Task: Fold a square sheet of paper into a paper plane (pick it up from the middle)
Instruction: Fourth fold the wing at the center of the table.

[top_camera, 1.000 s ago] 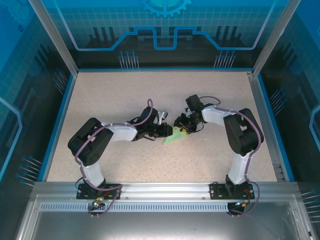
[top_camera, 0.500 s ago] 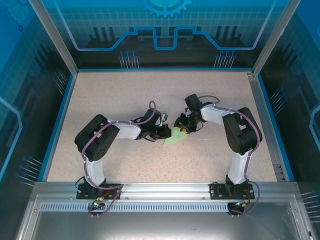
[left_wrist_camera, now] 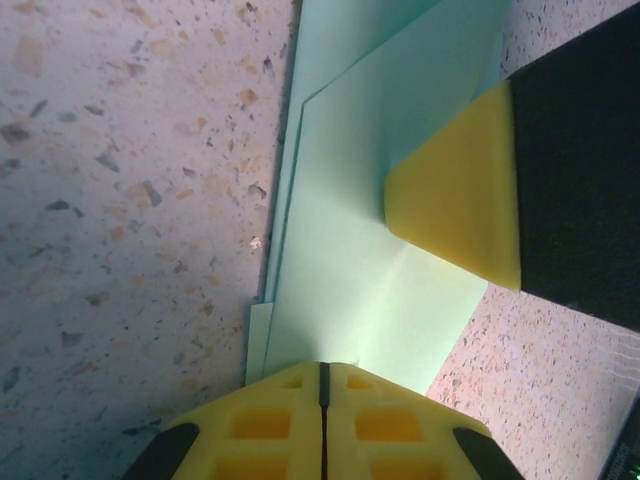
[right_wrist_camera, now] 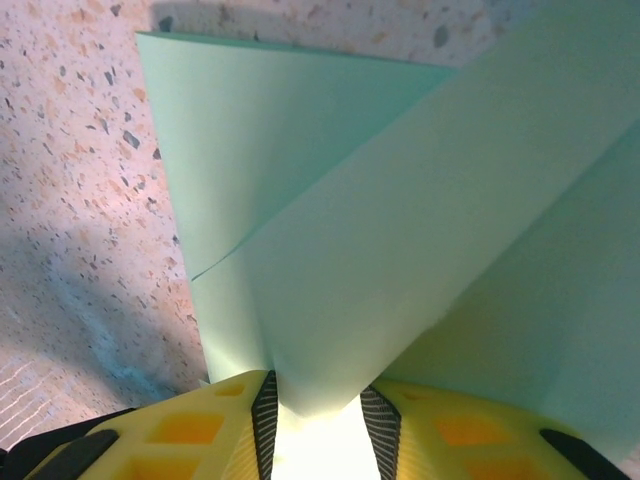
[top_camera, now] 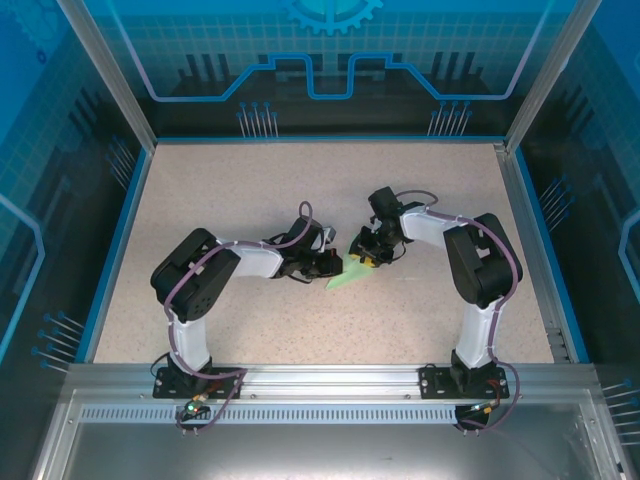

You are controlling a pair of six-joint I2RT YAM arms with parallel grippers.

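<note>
The pale mint-green sheet of paper (top_camera: 349, 273) lies mid-table, folded into a layered, pointed wedge like a partly made paper plane. My left gripper (top_camera: 336, 263) is at its left end. In the left wrist view its yellow jaws (left_wrist_camera: 322, 368) are shut, tips on the paper (left_wrist_camera: 350, 200), with nothing visibly pinched between them. My right gripper (top_camera: 368, 257) is at the paper's upper right end; one of its fingers (left_wrist_camera: 455, 195) rests on the sheet. In the right wrist view a raised flap of the paper (right_wrist_camera: 400, 220) runs down between the parted jaws of the right gripper (right_wrist_camera: 315, 410).
The speckled beige tabletop (top_camera: 250, 190) is bounded by a blue rim (top_camera: 118, 240) and metal frame posts (top_camera: 105, 70). Both arm bases sit on the rail at the near edge (top_camera: 320, 385). The two grippers work close together, nearly touching.
My left gripper has shut and its arm has shifted slightly right. The right jaws have narrowed around the paper flap. The paper has stayed in place.
</note>
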